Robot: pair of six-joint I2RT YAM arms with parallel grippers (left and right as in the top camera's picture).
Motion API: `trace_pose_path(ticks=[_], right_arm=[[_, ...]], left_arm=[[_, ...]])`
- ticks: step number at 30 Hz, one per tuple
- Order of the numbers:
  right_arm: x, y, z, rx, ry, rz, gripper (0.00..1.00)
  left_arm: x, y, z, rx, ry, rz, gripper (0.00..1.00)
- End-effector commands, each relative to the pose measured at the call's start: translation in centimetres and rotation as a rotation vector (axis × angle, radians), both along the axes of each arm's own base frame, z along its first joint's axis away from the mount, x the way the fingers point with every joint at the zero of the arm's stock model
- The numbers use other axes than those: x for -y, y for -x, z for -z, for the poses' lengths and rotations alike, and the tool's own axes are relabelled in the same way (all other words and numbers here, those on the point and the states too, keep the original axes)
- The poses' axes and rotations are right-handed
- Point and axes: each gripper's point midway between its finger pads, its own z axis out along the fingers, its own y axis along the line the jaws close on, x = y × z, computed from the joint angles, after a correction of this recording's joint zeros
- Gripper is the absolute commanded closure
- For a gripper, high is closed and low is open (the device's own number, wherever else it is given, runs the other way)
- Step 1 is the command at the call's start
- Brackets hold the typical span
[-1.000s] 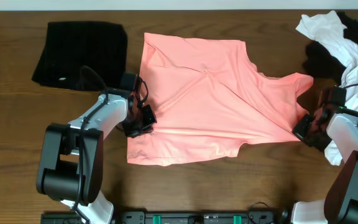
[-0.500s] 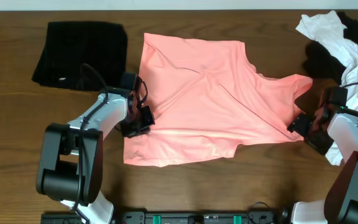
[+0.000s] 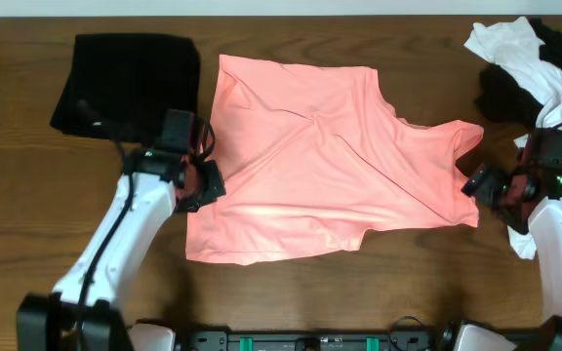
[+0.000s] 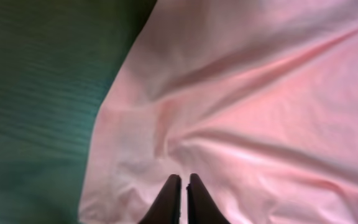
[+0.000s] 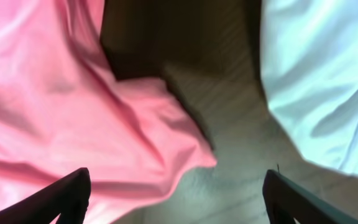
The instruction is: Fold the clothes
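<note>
Even, soft light from above keeps the overhead view bright and sharp, with only faint soft-edged shadows on the dark bench (image 3: 27, 195), while both wrist views are dimmer and blurred, the salmon-pink T-shirt (image 4: 260, 93) smeared and the white garment (image 5: 322, 81) tinted bluish.

Overhead: fixed above, facing straight down, wide on the table (image 3: 27, 214) | Left wrist: close over the pink T-shirt (image 4: 260, 93), at its left edge | Right wrist: close over that shirt's right corner, beside a white garment (image 5: 322, 81) | Shared: the shirt, in all three.
</note>
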Motion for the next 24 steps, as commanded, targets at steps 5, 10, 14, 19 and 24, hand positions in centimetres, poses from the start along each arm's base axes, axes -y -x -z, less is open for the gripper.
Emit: trace_pose_path(ticks=[5,10,14,19,24], right_arm=[[-0.9,1.4,-1.2,-0.015,-0.029,-0.014,0.20],[-1.2,2.4,-3.0,0.023,-0.012,-0.013,0.20],[-1.1,3.8,-3.8,0.022,-0.003,0.055,0.19],[-0.4,5.2,-3.4,0.011,0.007,0.213,0.14],[-0.3,5.3,-1.7,0.034,-0.041,0.406,0.21]], left_arm=[[-1.4,3.2,-0.9,-0.071,-0.055,-0.005,0.85],[-2.9,5.1,-1.5,-0.107,-0.114,-0.080,0.85],[-3.2,6.5,-1.9,-0.094,-0.094,-0.172,0.85],[-4.3,9.1,-1.3,-0.069,-0.096,-0.326,0.85],[-7.0,10.7,0.0,-0.010,-0.172,-0.575,0.84]])
